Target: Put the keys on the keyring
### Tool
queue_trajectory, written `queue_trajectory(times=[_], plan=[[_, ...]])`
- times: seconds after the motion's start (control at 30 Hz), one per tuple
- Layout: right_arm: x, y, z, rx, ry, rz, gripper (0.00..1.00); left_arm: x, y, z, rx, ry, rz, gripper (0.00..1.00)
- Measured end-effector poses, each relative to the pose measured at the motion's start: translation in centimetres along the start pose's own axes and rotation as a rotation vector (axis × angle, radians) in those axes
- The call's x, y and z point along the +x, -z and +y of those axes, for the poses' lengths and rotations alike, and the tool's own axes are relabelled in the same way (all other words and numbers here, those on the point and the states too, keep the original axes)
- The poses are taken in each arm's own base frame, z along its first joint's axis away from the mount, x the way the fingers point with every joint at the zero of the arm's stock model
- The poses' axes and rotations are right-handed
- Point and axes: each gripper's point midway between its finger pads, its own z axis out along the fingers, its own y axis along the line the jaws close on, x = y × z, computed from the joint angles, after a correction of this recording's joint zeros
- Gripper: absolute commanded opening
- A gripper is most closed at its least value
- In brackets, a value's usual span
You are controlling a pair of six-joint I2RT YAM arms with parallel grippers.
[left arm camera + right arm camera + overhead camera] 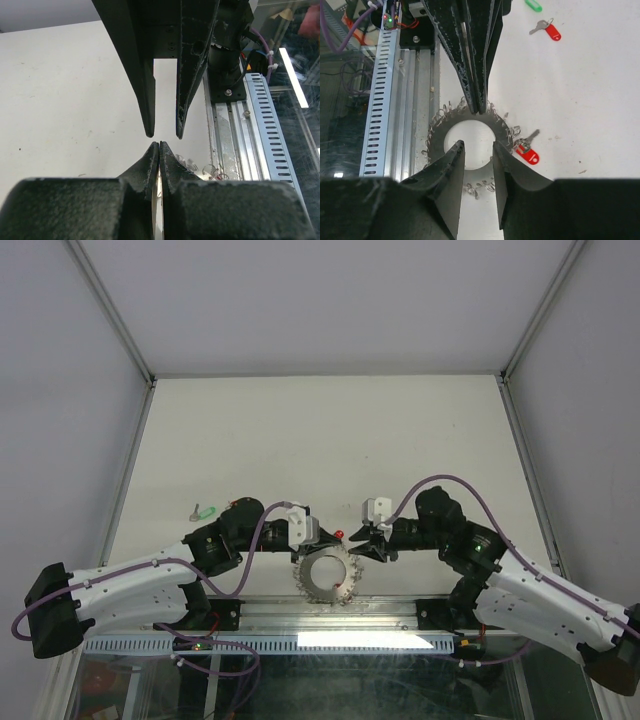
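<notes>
Shut above keyring's [436, 142] far edge, left jaws.

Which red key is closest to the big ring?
The red key lying right against the keyring's jagged rim; the other red key lies far off, near the green one.

My left fingers [151, 156] are pinched tight; my right fingers [452, 161] stand parted, tips just opposite theirs

Keyring [436, 139] grey, silvery fringe; red keys [529, 156]; green key [533, 5]; left claw [159, 145], right claw [477, 143] black.
</notes>
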Motion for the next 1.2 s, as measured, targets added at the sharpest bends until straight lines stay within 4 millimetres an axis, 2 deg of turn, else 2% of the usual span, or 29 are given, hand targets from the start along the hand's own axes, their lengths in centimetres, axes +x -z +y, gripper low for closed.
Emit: queue_trajectory(times=[0.13, 0.37, 0.63, 0.9, 1.07, 1.2], plan=[[1.1, -0.4, -0.1, -0.003, -0.036, 0.044, 0.32, 0.3, 0.1, -0.1, 0.003, 0.005, 0.013, 0.0], [2.0, -0.1, -1.9, 0.121, -0.114, 0.103, 0.33, 0.5, 0.2, 0.2, -0.026, 0.037, 0.014, 0.0], [3.0, 0.3, -3.8, 0.285, -0.289, 0.136, 0.36, 1.9, 0.6, 1.9, -0.174, 0.158, 0.019, 0.3], [5.2, 0.1, -6.2, 0.435, -0.514, 0.201, 0.37, 2.6, 1.3, 4.8, -0.376, 0.287, 0.022, 0.35], [6.9, 1.2, -8.9, 0.551, -0.701, 0.202, 0.37, 3.7, 1.5, 5.9, -0.456, 0.346, 0.047, 0.36], [7.6, 2.2, -10.3, 0.605, -0.822, 0.174, 0.36, 4.2, 1.7, 6.4, -0.502, 0.377, 0.066, 0.43]])
